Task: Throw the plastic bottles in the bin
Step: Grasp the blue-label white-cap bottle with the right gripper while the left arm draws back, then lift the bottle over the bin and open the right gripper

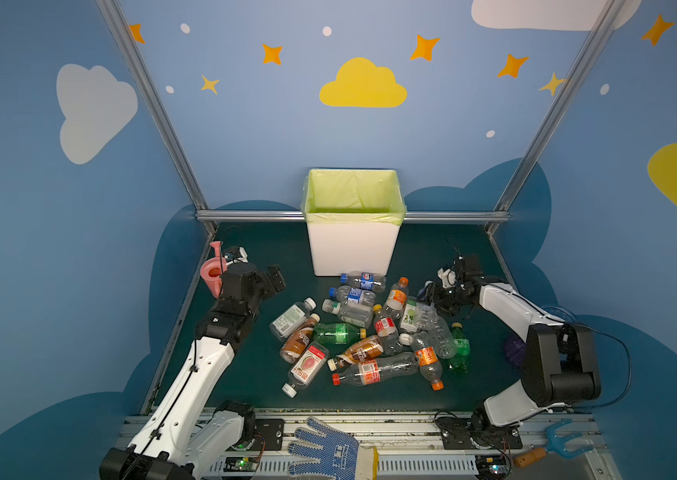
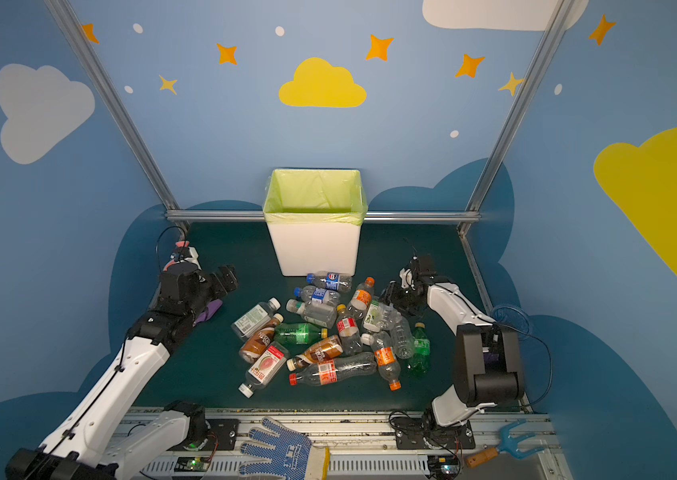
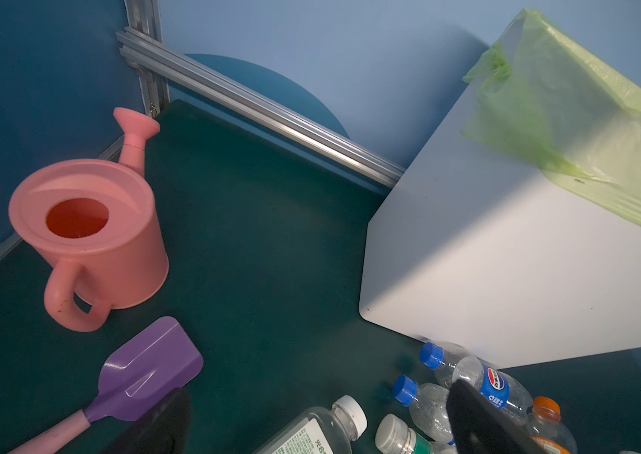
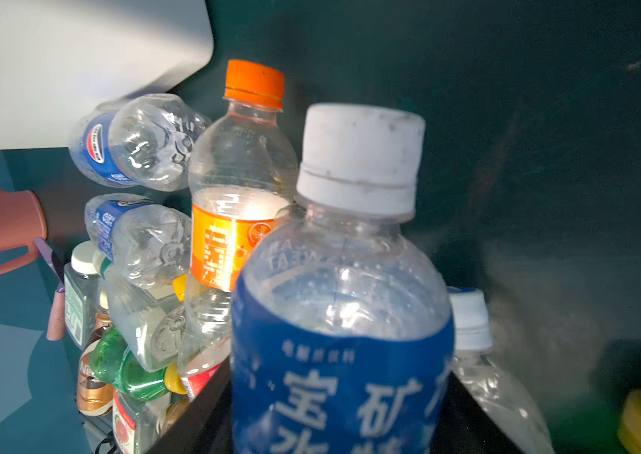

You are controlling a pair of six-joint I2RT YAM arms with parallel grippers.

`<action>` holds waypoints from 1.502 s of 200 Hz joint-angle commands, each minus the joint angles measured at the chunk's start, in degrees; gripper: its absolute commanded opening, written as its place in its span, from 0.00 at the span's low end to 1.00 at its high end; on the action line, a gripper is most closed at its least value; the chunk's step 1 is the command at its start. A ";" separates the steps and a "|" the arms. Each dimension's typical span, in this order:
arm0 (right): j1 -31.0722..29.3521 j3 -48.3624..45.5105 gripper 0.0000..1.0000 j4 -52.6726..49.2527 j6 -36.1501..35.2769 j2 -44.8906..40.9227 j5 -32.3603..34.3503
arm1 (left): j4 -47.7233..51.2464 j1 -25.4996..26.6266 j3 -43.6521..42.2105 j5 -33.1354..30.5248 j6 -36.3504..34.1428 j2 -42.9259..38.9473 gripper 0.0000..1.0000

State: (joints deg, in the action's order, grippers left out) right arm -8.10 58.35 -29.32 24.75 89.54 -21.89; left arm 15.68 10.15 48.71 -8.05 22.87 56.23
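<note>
- Blue-dotted work glove (image 1: 328, 451) lies on the front rail, with a small blue rake (image 1: 557, 442) further right on the same rail.
- Left gripper (image 1: 273, 280) hangs over the green table (image 1: 253, 382), to the left of the heap. Its fingers (image 3: 476, 420) are spread wide with nothing between them.
- Plastic bottles (image 1: 359, 332) lie on their sides in a loose heap mid-table, clear, green and brown, touching and overlapping.
- Right gripper (image 1: 427, 297) sits at the heap's right edge. In the right wrist view its jaws press both sides of a blue-labelled bottle (image 4: 342, 353) with a white cap.
- Purple scoop (image 3: 145, 369) and pink watering can (image 1: 213, 274) rest near the left wall, the can upright.
- Bin (image 1: 351, 249) stands upright at the back middle, its yellow-green liner folded over the rim. Two blue-capped bottles lie just at its foot.
</note>
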 commanded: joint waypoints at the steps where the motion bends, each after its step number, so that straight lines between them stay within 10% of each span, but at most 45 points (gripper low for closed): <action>1: -0.21 3.24 0.54 0.51 0.58 -0.44 -2.05 | 0.82 -0.40 -0.97 0.14 0.24 -0.85 1.00; 66: 0.48 32.08 0.54 -5.59 -2.15 -6.57 0.87 | 0.66 -1.57 -3.38 -0.63 0.14 0.86 1.00; 127: 0.80 48.40 0.57 14.97 7.88 -8.67 11.08 | 4.20 -2.15 -3.98 -0.39 2.19 6.64 1.00; 205: -16.54 101.21 0.85 -14.27 -1.50 33.66 4.42 | 7.16 -2.15 -3.17 1.55 2.37 8.95 1.00; 300: -12.24 59.68 0.95 3.21 -4.83 1.07 14.16 | 9.00 -1.24 -1.28 8.10 -4.47 10.18 1.00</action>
State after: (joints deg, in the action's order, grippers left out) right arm -22.13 127.31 -31.38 20.12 95.59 -9.26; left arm 22.02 8.34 45.10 -3.09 22.68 65.36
